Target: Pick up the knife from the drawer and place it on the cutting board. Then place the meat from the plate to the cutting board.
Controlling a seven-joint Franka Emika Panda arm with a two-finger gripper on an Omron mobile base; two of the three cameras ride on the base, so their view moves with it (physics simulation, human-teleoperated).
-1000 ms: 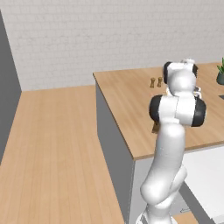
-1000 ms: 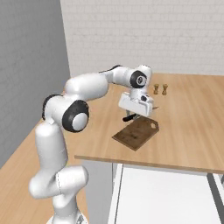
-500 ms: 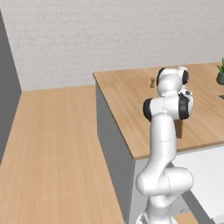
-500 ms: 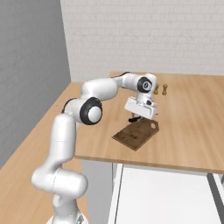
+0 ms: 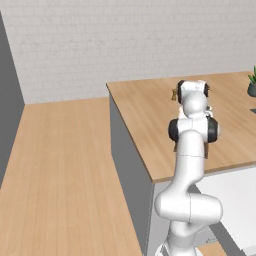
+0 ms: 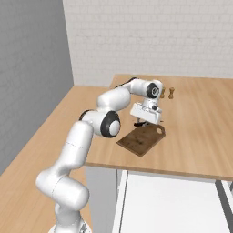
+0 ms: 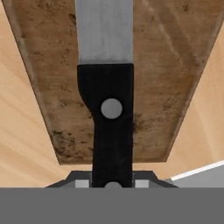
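My gripper is shut on the black handle of the knife. Its grey blade runs away from me over the dark brown cutting board. From the right base view the gripper hangs just above the far end of the cutting board, which lies near the counter's front edge. The white drawer stands pulled out below the counter. The meat and the plate are out of view.
Two small brown wooden pieces stand on the counter behind the gripper. A potted plant sits at the far right. The counter's left edge drops to the wooden floor.
The arm's elbow has swung in from the left toward the counter. The gripper, still holding the knife, has shifted slightly right and down over the board.
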